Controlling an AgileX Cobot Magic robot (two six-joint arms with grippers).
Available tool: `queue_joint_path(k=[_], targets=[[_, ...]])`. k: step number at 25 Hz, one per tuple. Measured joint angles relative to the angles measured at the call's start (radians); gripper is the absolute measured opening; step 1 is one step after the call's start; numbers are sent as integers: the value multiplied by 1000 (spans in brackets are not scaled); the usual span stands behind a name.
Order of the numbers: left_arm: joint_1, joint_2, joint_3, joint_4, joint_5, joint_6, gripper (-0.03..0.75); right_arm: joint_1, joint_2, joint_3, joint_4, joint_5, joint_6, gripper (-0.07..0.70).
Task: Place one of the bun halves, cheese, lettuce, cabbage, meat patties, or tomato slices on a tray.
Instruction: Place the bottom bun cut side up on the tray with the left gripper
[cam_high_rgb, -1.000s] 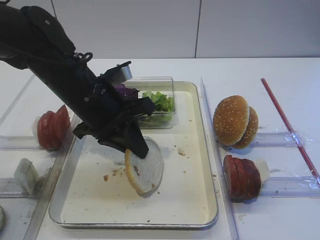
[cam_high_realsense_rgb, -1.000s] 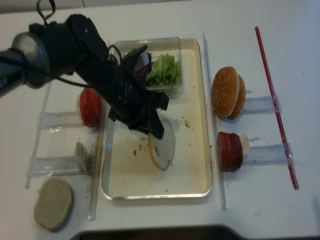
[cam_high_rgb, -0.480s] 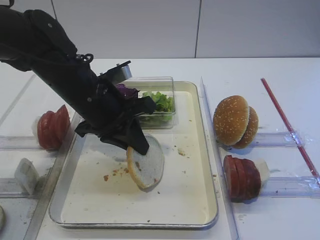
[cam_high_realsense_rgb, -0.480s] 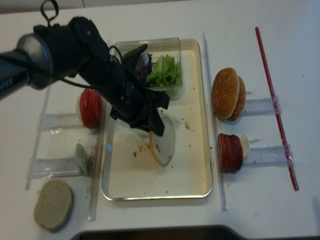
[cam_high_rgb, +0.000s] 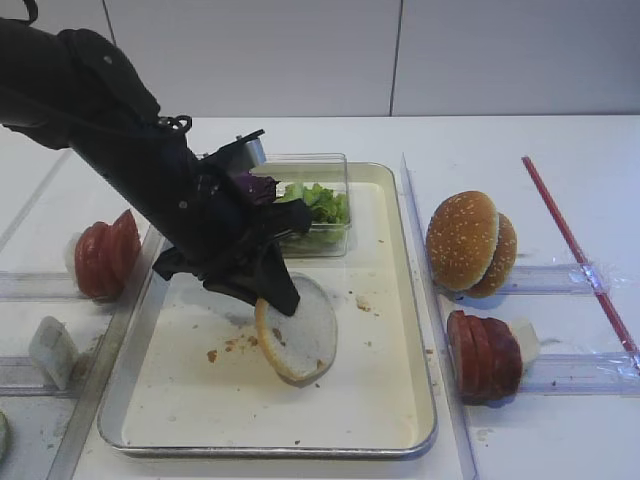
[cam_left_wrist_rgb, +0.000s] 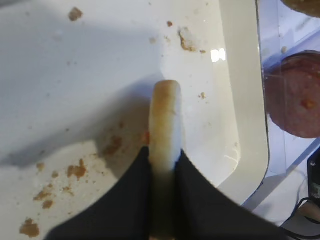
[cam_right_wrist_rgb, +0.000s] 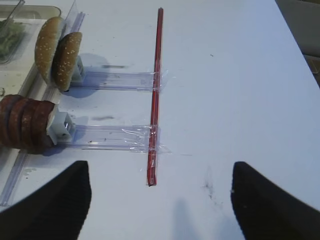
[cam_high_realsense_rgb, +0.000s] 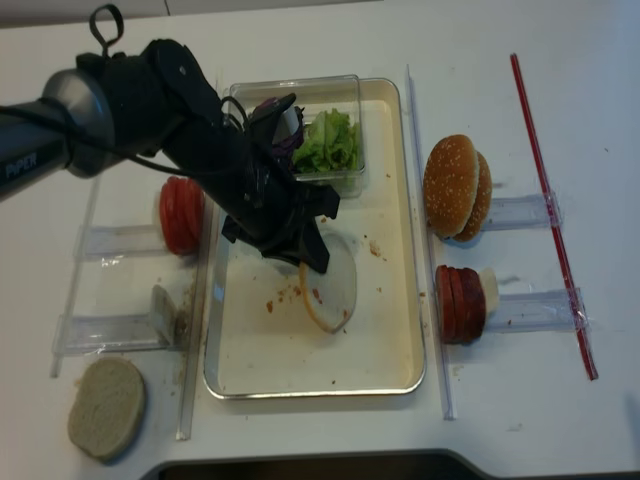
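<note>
Pale, off-white and speckled with brown, a round flat bun half (cam_high_rgb: 300, 335) is held on edge over the large cream-coloured tray with a silver metal rim (cam_high_rgb: 405, 300), its lower rim at or just above the crumb-strewn surface (contact cannot be told). It is pinched tight between the black fingers of the left gripper (cam_left_wrist_rgb: 162, 165), seemingly so that it can be tipped flat near the tray's middle. A toasted golden edge is shown to the wrist camera. The right gripper (cam_right_wrist_rgb: 160, 200) is parked over bare white table, jaws spread wide.
</note>
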Motion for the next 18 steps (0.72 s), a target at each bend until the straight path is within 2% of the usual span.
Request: queue_joint_path(k=[5, 13, 17, 18], targets=[[0, 0, 0, 31, 0, -20, 90, 0, 0, 0, 0, 0, 0, 585], [0, 4, 0, 111, 2, -57, 326, 0, 0, 0, 0, 0, 0, 585], [0, 4, 0, 141, 2, -82, 396, 0, 0, 0, 0, 0, -2, 585], [0, 4, -10, 153, 18, -89, 416, 0, 0, 0, 0, 0, -2, 585]])
